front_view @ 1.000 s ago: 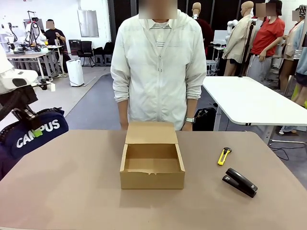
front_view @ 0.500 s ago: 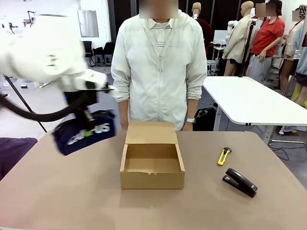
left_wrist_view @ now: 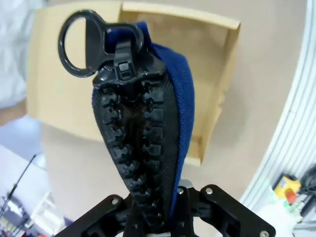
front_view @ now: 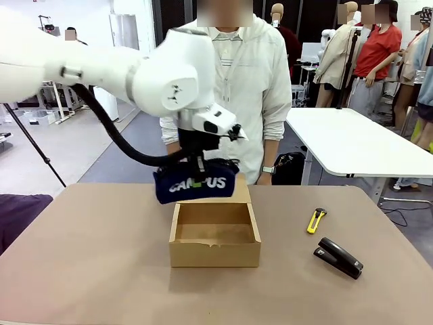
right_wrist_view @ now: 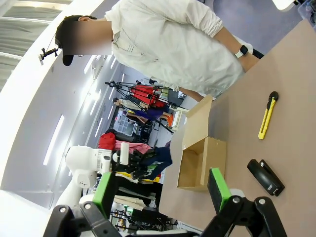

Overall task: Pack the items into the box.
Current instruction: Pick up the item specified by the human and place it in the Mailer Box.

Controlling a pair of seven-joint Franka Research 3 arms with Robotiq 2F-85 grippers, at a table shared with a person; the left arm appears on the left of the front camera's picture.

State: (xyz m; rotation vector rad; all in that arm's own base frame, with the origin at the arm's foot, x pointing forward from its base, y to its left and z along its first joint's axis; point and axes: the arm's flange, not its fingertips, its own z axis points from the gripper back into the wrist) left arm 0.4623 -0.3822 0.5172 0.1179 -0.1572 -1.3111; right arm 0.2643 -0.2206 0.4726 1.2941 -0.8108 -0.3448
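My left gripper (front_view: pixel 198 162), clamped on the pouch (front_view: pixel 196 183) by its zipper edge, hangs it above the box (front_view: pixel 214 254) at the twelve o'clock rim, ready for lowering. The utility knife (front_view: pixel 316 221) lies at three o'clock, and my right gripper (right_wrist_view: pixel 160 190) gapes empty.

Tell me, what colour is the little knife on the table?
The knife is yellow and black, clearest in the right wrist view.

White "CAMPUS", apparently, on navy pouch (front_view: pixel 196 184).
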